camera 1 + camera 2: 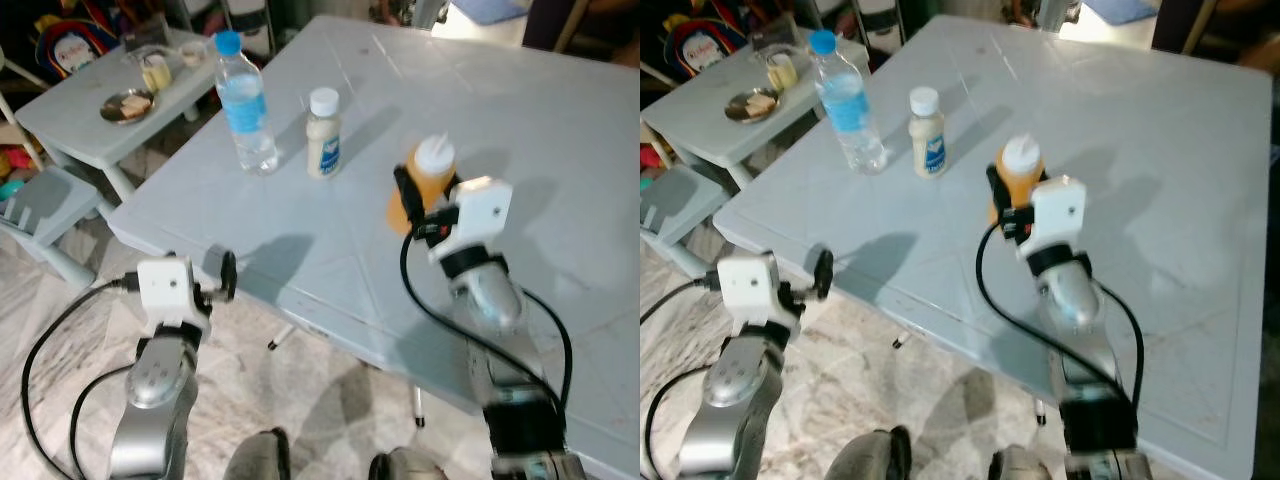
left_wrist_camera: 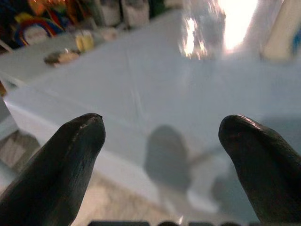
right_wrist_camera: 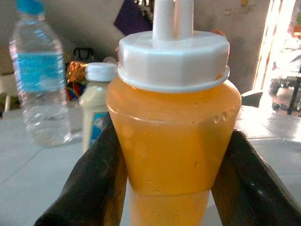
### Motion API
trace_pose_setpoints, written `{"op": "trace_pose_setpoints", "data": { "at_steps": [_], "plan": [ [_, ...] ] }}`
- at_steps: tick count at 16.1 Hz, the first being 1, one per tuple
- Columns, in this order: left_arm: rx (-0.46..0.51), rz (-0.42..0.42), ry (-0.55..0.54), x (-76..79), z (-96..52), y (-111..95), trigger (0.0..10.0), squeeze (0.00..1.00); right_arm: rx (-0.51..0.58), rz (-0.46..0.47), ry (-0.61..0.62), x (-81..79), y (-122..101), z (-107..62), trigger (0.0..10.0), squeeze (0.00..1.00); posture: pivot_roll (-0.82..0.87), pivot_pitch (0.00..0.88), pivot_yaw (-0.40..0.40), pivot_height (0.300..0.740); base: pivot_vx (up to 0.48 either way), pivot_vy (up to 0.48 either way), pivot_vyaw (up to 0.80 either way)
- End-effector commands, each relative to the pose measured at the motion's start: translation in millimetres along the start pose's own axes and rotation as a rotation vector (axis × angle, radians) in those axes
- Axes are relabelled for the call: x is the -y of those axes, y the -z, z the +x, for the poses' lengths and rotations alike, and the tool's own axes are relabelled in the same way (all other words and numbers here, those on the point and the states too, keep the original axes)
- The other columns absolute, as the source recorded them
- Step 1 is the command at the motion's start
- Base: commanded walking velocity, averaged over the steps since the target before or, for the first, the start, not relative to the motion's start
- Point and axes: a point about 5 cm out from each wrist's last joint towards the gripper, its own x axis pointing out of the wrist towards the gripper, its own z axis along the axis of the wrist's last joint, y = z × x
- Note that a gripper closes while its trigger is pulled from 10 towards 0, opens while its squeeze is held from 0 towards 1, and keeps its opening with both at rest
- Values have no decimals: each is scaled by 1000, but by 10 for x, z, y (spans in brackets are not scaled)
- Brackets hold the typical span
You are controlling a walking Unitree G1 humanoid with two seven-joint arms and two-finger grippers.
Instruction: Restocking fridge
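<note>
From the head views, an orange squeeze bottle (image 1: 424, 180) with a white nozzle cap is seen held upright just above a pale blue-white table (image 1: 560, 130), well in from the near edge. It is enclosed by the right gripper (image 1: 428, 195), one black finger showing on its left flank. Further left on the table, a small white-capped bottle (image 1: 323, 133) of pale sauce and a clear water bottle (image 1: 244, 102) with a blue cap and label are stood near each other. The left gripper (image 1: 226, 275) is held low, just off the table's near edge, over a marbled floor (image 1: 300, 380). A smaller table (image 1: 70, 110) with a dish of food (image 1: 127, 104) is seen beyond, at the left.

In the right wrist view, the squeeze bottle (image 3: 171, 127) is shown close: translucent, filled with orange liquid, small bubbles on its wall, a ribbed white cap on top. Both black fingers (image 3: 96, 179) are pressed against its sides, so it is gripped. The water bottle (image 3: 40, 75) and the sauce bottle (image 3: 96, 103) are seen behind it.

In the left wrist view, the two fingertips (image 2: 70, 155) are seen spread well apart with nothing between them, the table's edge (image 2: 94, 155) lying ahead.
</note>
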Motion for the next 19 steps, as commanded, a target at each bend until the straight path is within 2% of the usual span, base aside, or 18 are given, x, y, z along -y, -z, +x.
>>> {"op": "trace_pose_setpoints", "data": {
  "at_steps": [1, 4, 7, 10, 12, 14, 16, 17, 19],
  "plan": [
    [15, 4, -45, -71, 38, -5, 10000, 0, -52, -1, -39, -136, 77, -12, 10000, 0, -24, 58, 43, 740, 0, 0, 800],
    [27, 39, -53, -99, 135, 5, 10000, 0, -42, -9, -88, -271, 48, 66, 10000, 0, -23, 32, 22, 740, 0, 0, 800],
    [13, 59, -93, -243, 75, 58, 10000, 0, -58, 9, -99, -356, 105, 26, 10000, 0, -10, 34, 40, 740, 0, 0, 800],
    [-7, 48, -80, -155, 24, 123, 10000, 0, -82, 14, -106, -404, 166, -38, 10000, 0, -1, 31, 43, 740, 0, 82, 800],
    [-18, 52, -66, -116, -43, 174, 10000, 0, -123, 13, -72, -339, 250, -117, 10000, 0, 9, 27, 31, 740, 0, 120, 800],
    [-31, 60, -74, -143, -69, 202, 10000, 0, -167, 27, -22, -246, 347, -149, 10000, 0, 16, 35, 28, 740, 0, 0, 800],
    [-33, 80, -78, -188, -77, 206, 10000, 0, -156, 8, -47, -243, 340, -124, 10000, 0, 14, 33, 25, 740, 0, 0, 800],
    [-29, 80, -103, -255, -49, 206, 10000, 0, -149, 8, -55, -254, 345, -73, 10000, 0, 18, 30, 27, 740, 0, 0, 800],
    [-20, 64, -117, -276, 1, 181, 10000, 0, -134, 5, -66, -281, 335, -1, 10000, 0, 23, 27, 23, 740, 0, 0, 800]
  ]
}}
